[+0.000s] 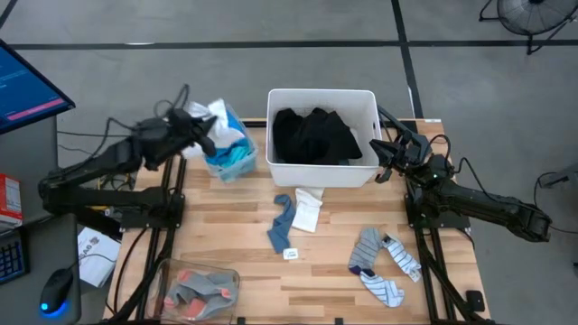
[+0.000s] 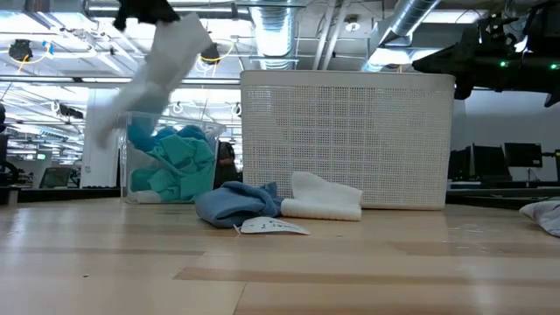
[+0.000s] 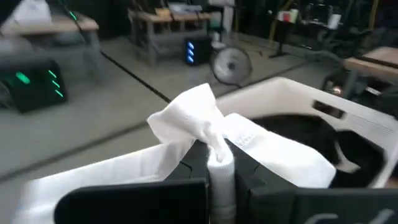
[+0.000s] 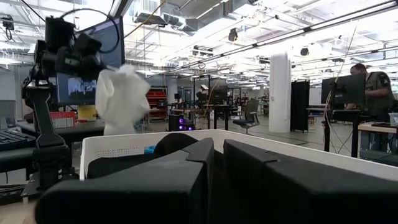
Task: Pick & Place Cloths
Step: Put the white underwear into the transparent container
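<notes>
On the near table lie striped socks (image 1: 384, 262), then a blue cloth (image 1: 282, 222). Farther back, the left gripper (image 1: 206, 125) is pinched tight on a white cloth (image 2: 162, 61), up above the clear bin (image 1: 228, 152). The white tub (image 1: 321, 135) sits to its right. The right gripper (image 1: 386, 149) waits beside the tub, nearly closed and empty.

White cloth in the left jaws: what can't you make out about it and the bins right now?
- White cloth: motion-blurred in the low view; its full shape is unclear.
- Clear bin: partly covered by the left gripper and cloth in the high view.
- White tub: its wall hides the contents in the low view.
</notes>
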Controlling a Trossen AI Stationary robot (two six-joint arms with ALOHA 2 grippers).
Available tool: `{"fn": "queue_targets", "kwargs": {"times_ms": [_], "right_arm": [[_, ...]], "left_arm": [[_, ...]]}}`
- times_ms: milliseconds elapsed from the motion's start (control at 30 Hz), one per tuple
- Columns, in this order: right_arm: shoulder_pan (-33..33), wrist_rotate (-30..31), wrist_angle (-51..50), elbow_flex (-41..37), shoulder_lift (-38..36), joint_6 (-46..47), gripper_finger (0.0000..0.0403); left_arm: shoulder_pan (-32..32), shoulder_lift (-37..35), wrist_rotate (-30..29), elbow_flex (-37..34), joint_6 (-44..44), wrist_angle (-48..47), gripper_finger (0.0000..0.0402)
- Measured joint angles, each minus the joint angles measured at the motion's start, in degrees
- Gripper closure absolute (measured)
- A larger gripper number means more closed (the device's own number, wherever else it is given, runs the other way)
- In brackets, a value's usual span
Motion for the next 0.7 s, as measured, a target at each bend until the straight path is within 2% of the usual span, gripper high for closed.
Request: {"fn": "queue_targets", "kwargs": {"times_ms": [133,233,367,467,633,700], "right_arm": [[0.0,0.0,0.0,0.0,0.0,0.0,0.0365],[0.0,0.0,0.0,0.0,0.0,0.0,0.0365],[0.0,0.0,0.0,0.0,0.0,0.0,0.0365],[0.0,0.0,0.0,0.0,0.0,0.0,0.0365],[0.0,0.0,0.0,0.0,0.0,0.0,0.0365],[0.0,0.0,0.0,0.0,0.0,0.0,0.0365]], "left_arm": [[0.0,0.6,6.6,-3.2,-4.9,8.3,0.0401],[0.0,1.1,11.7,-3.8,-3.4,17.9,0.0401],[0.5,1.0,11.4,-3.8,0.0,22.0,0.0401],[1.8,0.8,8.3,-3.8,0.6,18.5,0.0401],[5.3,1.4,1.4,-3.8,-0.4,5.8,0.0401],[7.1,1.8,-0.1,-4.5,-1.8,3.3,0.0401]]}}
